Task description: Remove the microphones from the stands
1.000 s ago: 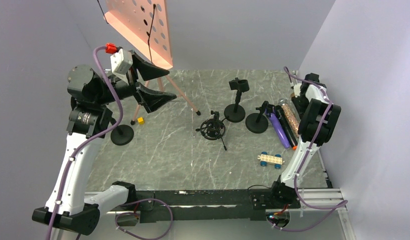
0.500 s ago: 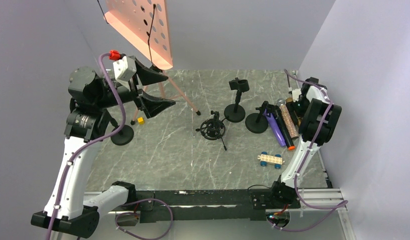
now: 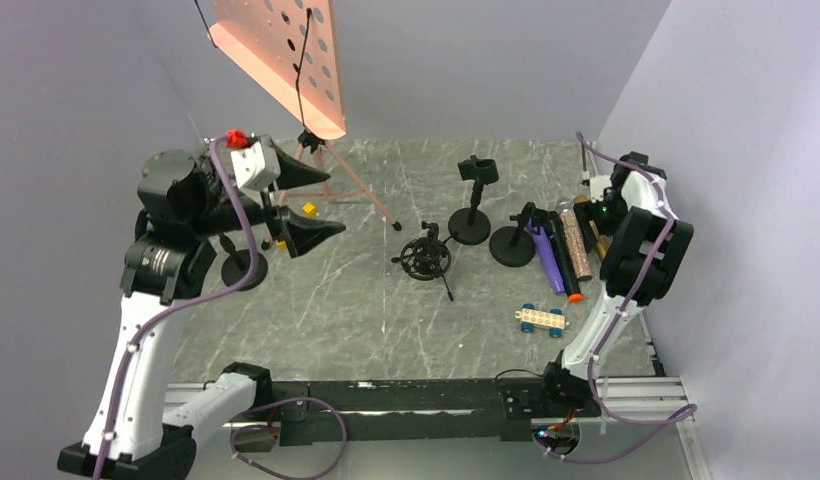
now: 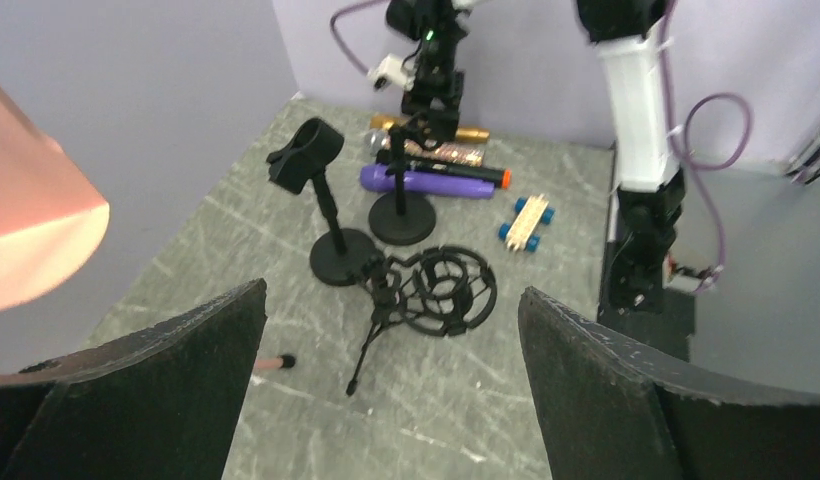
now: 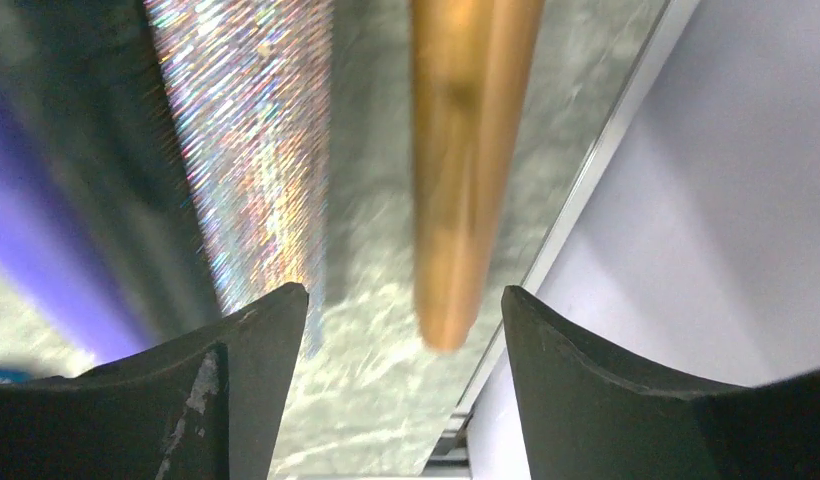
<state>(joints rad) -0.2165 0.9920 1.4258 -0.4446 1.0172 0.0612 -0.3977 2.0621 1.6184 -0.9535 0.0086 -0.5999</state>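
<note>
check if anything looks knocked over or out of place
The black ring mount on its little tripod seems tipped onto its side mid-table. The purple microphone, glittery microphone and gold microphone lie flat in a row near the right edge.

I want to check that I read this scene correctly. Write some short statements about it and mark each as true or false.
1. The glitter microphone lies on the table. True.
2. The left pincer grips a stand. False: it is open and empty.
3. The clip on the tall stand holds a microphone. False: the clip is empty.
4. The toy car is nearer to the arm bases than the purple microphone. True.
</note>
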